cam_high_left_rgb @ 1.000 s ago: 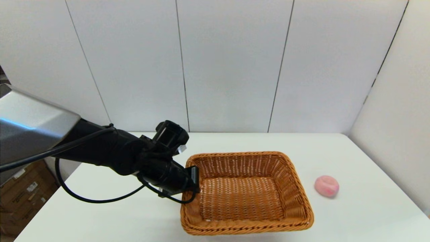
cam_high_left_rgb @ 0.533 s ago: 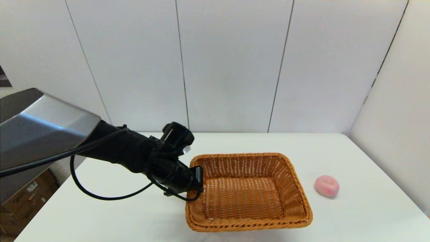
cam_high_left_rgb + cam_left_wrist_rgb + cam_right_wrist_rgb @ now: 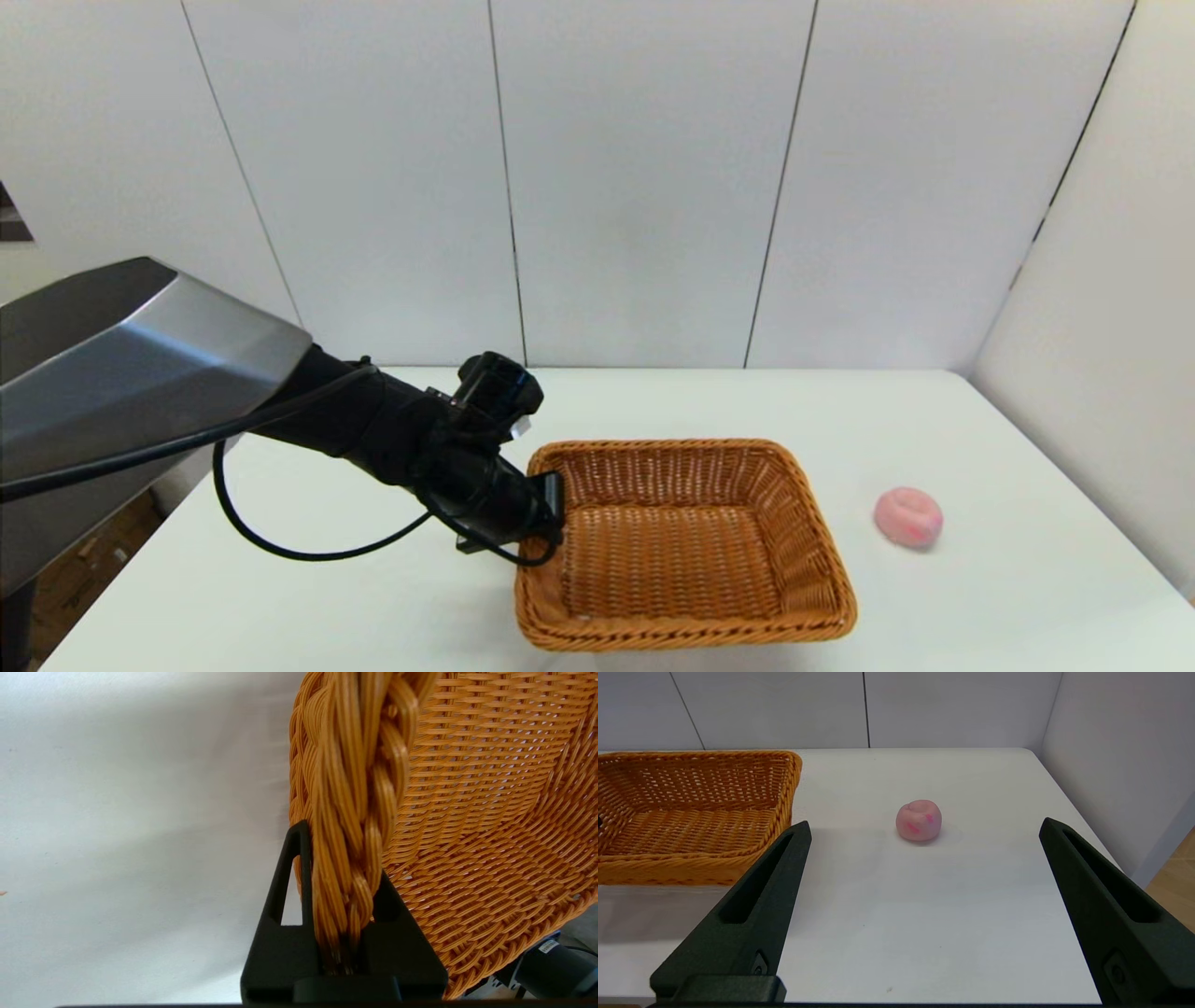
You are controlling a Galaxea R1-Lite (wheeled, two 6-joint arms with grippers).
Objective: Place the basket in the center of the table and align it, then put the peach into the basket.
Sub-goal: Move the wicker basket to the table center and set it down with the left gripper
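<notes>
Left gripper clamped on the braided rim of the basket at its left side; in the left wrist view the fingers pinch the rim from both faces, one outside the wall, one inside. Basket is being lowered onto the table, its floor empty. Its long sides run nearly parallel to the table's near edge. Peach lies on the table to the right of the basket, apart from it, not touching the rim. Right gripper is spread wide and holds nothing; it hovers well above the table on the near side of the peach, facing it, with the basket's right end off to one side.
</notes>
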